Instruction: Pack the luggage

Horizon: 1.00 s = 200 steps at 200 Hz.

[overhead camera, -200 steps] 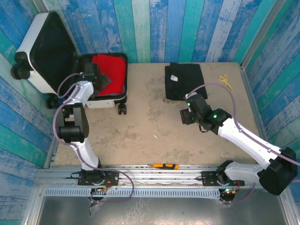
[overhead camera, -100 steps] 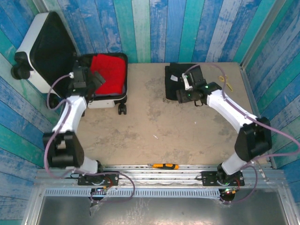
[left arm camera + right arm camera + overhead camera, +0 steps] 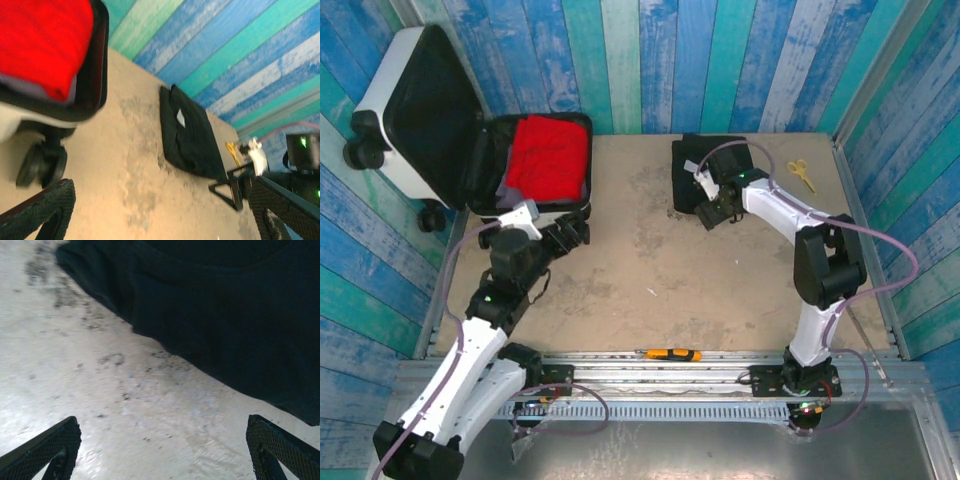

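Where the table (image 3: 650, 260) meets its near rail, we see an orange-handled tool (image 3: 670, 354) lying well behind both grippers. Farther on, the left gripper (image 3: 160, 200) stands wide open and empty, a black wheel (image 3: 42, 162) of the luggage (image 3: 395, 110) just ahead to its left. Beyond that wheel the white suitcase lies open, a red garment (image 3: 552, 158) in its lined half. The right gripper (image 3: 162, 430) is likewise spread wide, holding nothing, low over bare tabletop with a folded black garment (image 3: 225, 305) just ahead of it. Yellow scissors (image 3: 801, 172) lie beyond.
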Available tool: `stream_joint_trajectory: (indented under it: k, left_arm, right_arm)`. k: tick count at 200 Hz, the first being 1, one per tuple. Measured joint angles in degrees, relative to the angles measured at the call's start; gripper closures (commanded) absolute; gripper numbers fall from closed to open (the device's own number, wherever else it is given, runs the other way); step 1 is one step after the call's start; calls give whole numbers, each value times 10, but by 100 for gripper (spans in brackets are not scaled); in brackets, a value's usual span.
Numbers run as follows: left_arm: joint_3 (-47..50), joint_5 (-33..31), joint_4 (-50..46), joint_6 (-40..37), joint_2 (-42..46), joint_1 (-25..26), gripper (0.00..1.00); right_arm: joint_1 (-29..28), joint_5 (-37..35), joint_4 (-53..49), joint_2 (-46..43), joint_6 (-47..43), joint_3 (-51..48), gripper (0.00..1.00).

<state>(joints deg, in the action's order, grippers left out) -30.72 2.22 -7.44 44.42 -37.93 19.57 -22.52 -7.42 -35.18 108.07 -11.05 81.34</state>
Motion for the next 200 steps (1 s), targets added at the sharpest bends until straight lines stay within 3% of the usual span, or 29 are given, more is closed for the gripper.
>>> stream_joint_trajectory:
  k: [53,70,86,146,177,200]
  left_arm:
    - [40,-1,4,52,39,19,4]
    - [52,-1,5,65,47,24,3]
    - [68,-1,5,76,56,29,3]
    - [105,-9,-11,110,69,61,2]
    - [114,-16,-8,119,59,83,2]
    - [115,-24,-8,122,54,94,2]
  right_arm:
    - [-23,-29,22,75,-12,25,21]
    - [-27,-28,23,103,-17,52,31]
    - [-28,-29,22,127,-20,79,47]
    - [-44,-51,15,185,-15,148,74]
    - [-76,-48,-4,220,14,207,75]
    - [-103,-23,-26,245,57,265,65]
